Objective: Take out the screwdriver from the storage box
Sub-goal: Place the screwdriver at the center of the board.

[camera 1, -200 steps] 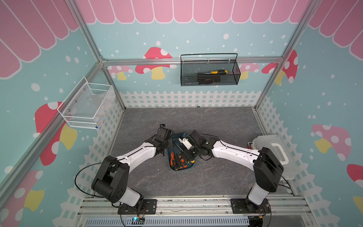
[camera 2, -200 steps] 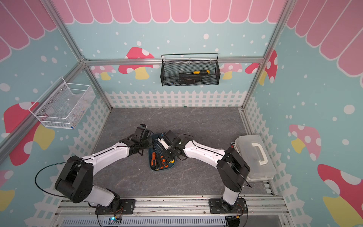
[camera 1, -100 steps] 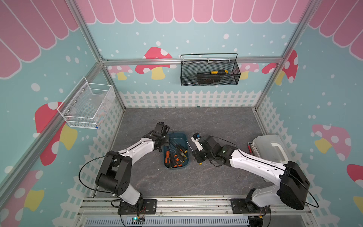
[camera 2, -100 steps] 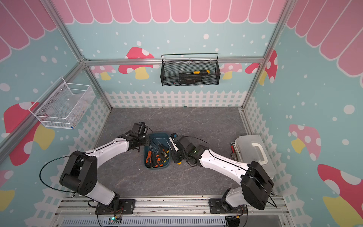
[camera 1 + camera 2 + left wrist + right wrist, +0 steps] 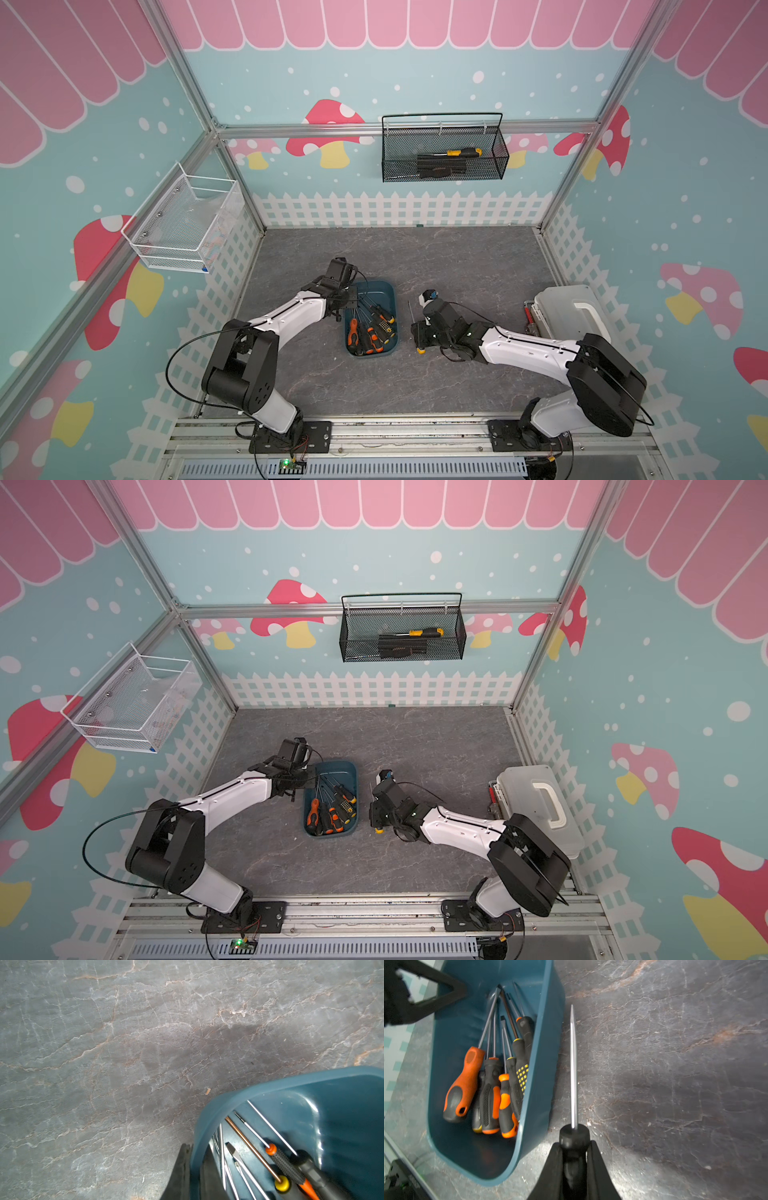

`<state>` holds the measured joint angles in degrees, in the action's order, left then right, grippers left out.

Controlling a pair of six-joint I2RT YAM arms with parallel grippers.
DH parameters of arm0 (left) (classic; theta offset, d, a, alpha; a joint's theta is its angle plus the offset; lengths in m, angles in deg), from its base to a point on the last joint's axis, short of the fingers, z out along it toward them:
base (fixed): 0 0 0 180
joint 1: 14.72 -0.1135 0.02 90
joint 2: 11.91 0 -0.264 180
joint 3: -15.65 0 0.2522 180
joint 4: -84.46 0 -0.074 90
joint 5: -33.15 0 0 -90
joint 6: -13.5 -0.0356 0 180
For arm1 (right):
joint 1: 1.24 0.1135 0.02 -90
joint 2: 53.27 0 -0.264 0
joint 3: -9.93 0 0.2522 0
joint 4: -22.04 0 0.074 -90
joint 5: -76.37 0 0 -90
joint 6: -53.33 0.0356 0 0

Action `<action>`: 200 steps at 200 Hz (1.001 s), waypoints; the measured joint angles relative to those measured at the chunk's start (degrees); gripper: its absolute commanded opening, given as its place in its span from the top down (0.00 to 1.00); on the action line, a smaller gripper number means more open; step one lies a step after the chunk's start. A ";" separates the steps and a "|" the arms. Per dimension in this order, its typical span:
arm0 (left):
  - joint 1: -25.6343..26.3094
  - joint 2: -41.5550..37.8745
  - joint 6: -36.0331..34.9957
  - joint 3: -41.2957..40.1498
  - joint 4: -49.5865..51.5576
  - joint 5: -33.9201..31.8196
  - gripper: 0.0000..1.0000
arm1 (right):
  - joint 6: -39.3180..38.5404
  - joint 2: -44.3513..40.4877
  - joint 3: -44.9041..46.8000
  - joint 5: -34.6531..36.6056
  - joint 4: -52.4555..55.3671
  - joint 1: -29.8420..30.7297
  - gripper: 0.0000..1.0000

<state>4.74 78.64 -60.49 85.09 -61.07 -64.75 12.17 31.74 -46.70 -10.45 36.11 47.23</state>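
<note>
Pinching the black handle of a screwdriver [image 5: 573, 1064] tight between its jaws, the right gripper [image 5: 574, 1147] holds it low at the grey marbled table [image 5: 457, 257], just beside the storage box [image 5: 382, 289] and outside it, with the bare shaft pointing toward the far fence; whether it touches the table I cannot tell. Across the box, the left gripper [image 5: 194, 1165] is clamped on the opposite wall, one finger outside the rim and one inside. A bunch of other screwdrivers [image 5: 492, 1084] lies in the box, handles toward the robot and tips toward the far end
</note>
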 measured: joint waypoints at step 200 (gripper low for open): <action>3.61 -2.91 0.44 -3.19 -5.09 -0.44 1.00 | 8.24 7.82 1.05 4.76 -3.15 -0.55 0.77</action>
<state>8.35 75.73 -60.05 81.90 -66.16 -65.19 20.41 39.57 -45.66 -5.68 32.97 46.68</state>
